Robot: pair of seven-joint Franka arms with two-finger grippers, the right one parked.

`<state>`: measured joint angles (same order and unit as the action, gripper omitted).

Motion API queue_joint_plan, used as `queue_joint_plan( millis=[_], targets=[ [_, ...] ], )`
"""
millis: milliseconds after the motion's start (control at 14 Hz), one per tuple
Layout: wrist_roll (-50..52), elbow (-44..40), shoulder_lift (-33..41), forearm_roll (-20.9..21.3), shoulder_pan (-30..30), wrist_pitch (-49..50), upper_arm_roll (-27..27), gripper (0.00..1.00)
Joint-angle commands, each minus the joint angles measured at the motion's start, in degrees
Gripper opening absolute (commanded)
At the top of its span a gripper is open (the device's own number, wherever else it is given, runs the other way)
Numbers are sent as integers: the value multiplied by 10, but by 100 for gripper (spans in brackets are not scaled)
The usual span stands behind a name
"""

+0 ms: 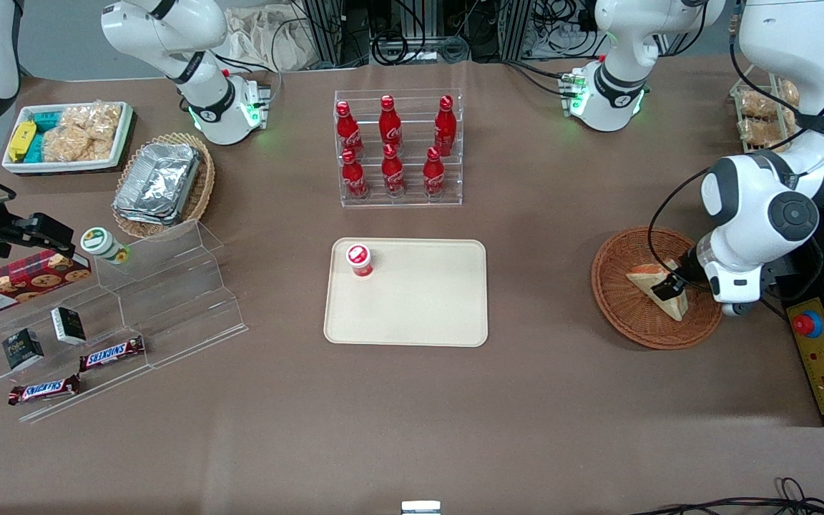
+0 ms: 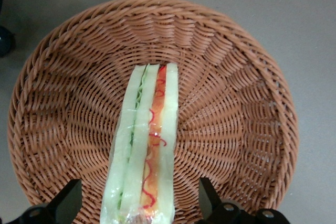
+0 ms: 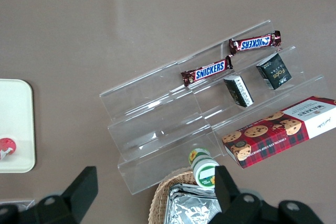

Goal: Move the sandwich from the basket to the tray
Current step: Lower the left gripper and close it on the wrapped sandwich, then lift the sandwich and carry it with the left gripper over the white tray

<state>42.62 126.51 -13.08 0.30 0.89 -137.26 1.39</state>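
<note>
The sandwich [image 1: 644, 277], a plastic-wrapped wedge of pale bread, lies in the round reddish-brown wicker basket [image 1: 616, 304] toward the working arm's end of the table. My left gripper [image 1: 674, 287] is above the basket, open, with one finger on each side of the wedge. In the left wrist view the sandwich [image 2: 149, 129] shows its red and green filling edge against the basket [image 2: 236, 103]. The two black fingers [image 2: 71, 199] stand apart from its sides, with a gap each side. The beige tray [image 1: 426, 307] lies flat at mid-table, beside the basket.
A small red-capped bottle [image 1: 360, 260] stands on the tray's corner. A clear rack of red cola bottles [image 1: 398, 146] stands farther from the camera than the tray. A yellow control box with a red button [image 1: 823, 357] lies beside the basket at the table's end.
</note>
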Motion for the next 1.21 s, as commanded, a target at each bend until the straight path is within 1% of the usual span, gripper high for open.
queue_joint_plan(
  millis=[0, 214, 286, 357, 429, 500, 571, 714, 857, 1000, 1143],
  targets=[
    [11, 15, 6, 6, -2, -10, 1, 100],
    [11, 15, -19, 6, -2, -28, 1, 98],
    [11, 15, -20, 6, -2, -32, 1, 87],
    [8, 15, -20, 7, -2, -31, 1, 68],
    [5, 14, -20, 7, -3, -31, 1, 45],
    [4, 12, -20, 7, -3, -31, 1, 10],
    [5, 10, -20, 7, -4, -29, 1, 0],
    [3, 0, -13, 6, -4, -20, 0, 0],
    [5, -32, -6, 6, -4, 31, -1, 0],
    [-1, -96, -2, 6, -4, 116, -11, 0],
    [-17, -186, -7, 11, -4, 213, -19, 0]
  ],
)
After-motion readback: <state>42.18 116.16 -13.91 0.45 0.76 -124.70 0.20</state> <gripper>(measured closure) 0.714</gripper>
